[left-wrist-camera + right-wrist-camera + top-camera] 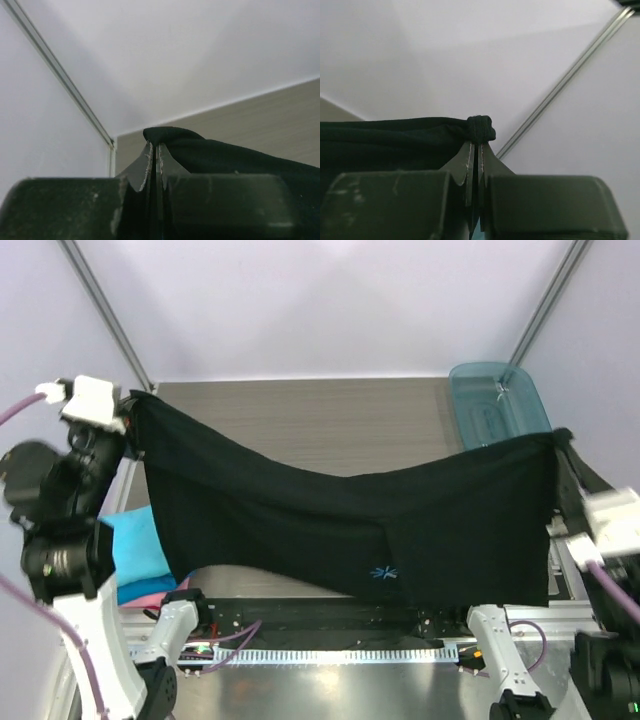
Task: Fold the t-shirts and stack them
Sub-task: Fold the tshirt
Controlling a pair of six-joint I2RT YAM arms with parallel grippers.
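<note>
The large black t-shirt (340, 515) hangs stretched in the air between both arms, sagging in the middle, its light-blue starburst mark low at the front. My left gripper (134, 402) is shut on its left corner; the wrist view shows the cloth (200, 150) pinched at the gripper (154, 145). My right gripper (560, 437) is shut on the right corner, with a bunched hem (481, 128) at the gripper (475, 145). Folded turquoise (135, 545), blue and pink (150, 587) t-shirts lie stacked at the near left, partly hidden by the black shirt.
A translucent teal plastic tray (497, 400) stands at the back right of the wood-grain table (320, 425). White walls with metal frame posts enclose the back and sides. The arm bases and cables sit along the near edge.
</note>
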